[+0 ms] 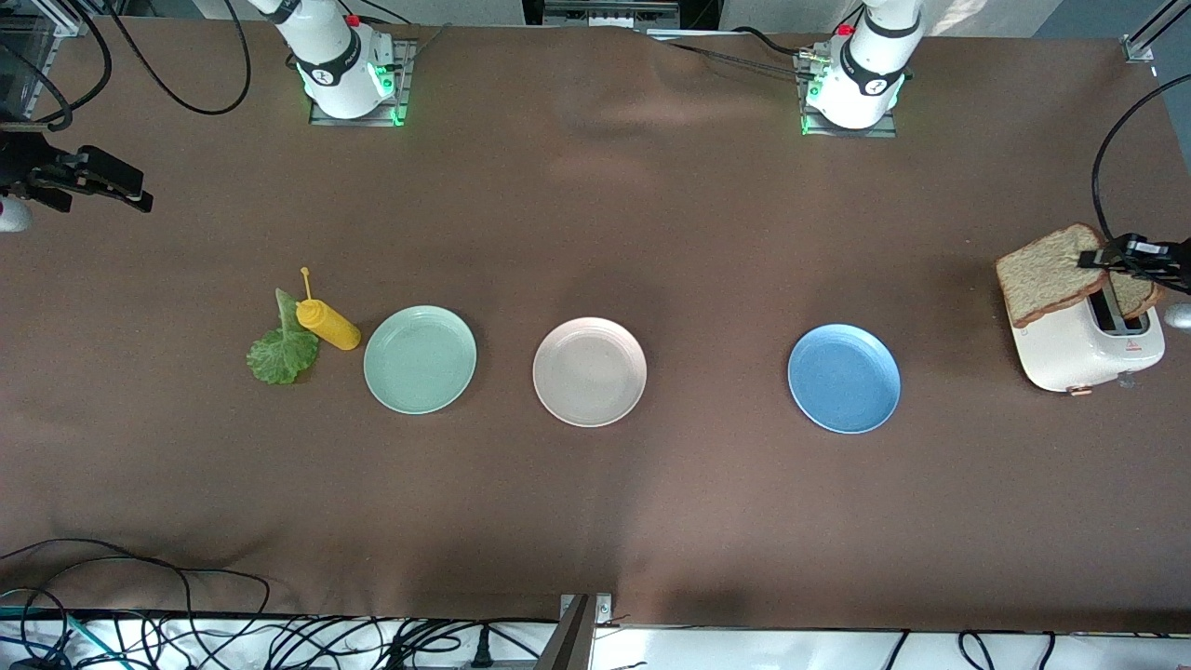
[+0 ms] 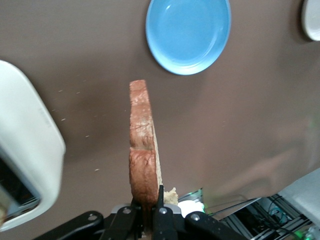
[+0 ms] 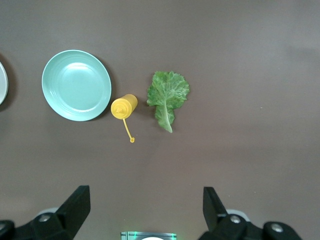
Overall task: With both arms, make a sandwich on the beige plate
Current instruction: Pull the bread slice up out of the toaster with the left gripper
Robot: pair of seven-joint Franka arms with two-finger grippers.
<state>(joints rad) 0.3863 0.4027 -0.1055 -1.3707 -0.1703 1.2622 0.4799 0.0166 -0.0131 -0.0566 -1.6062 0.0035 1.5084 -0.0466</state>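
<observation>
I note bread clamped edge-on between the left gripper jaws, over the toaster; a second slice sits in its slot.

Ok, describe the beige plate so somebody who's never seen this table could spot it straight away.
Three round plates sit in a row across the brown table. The beige plate is the middle one, between the mint-green plate and the blue plate. It is the only pale pinkish one, with faint rings near its rim.
</observation>
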